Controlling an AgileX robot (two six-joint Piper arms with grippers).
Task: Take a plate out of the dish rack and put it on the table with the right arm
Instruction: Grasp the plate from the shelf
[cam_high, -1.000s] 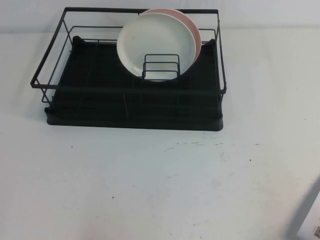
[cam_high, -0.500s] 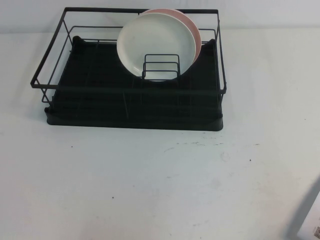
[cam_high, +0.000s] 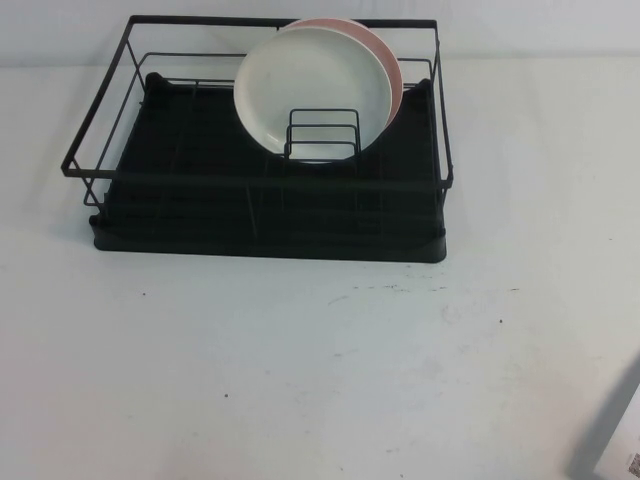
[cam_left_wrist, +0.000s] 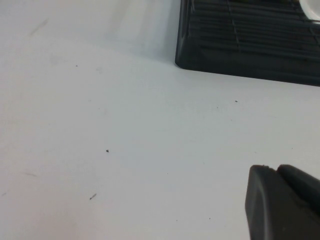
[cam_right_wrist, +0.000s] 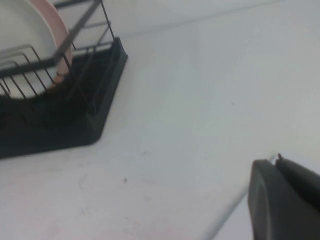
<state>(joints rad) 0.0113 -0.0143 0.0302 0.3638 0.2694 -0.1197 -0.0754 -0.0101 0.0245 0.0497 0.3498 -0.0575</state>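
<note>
Clearly nothing is held yet. Going left to right: the left gripper (cam_left_wrist: 282, 202) shows only as a dark corner at the lower right of its own wrist view, low over the bare table (cam_high: 300, 370), and I cannot tell how it is set. The dish rack (cam_high: 265, 215) fills the upper middle of the high view. It holds two plates standing on edge at its back right, behind the small wire divider (cam_high: 322, 133): the plate (cam_high: 310, 85) in front, white, and a pink plate (cam_high: 392, 70) close behind it. Further right, the right gripper (cam_right_wrist: 285, 200) appears only as a dark corner at the lower right of its wrist view, well apart from the rack; its state is likewise unclear.

The plate looks rigid, smooth and probably slippery, breakable if dropped. Its free upper rim seems the best hold, pinched across the thin edge.
</note>
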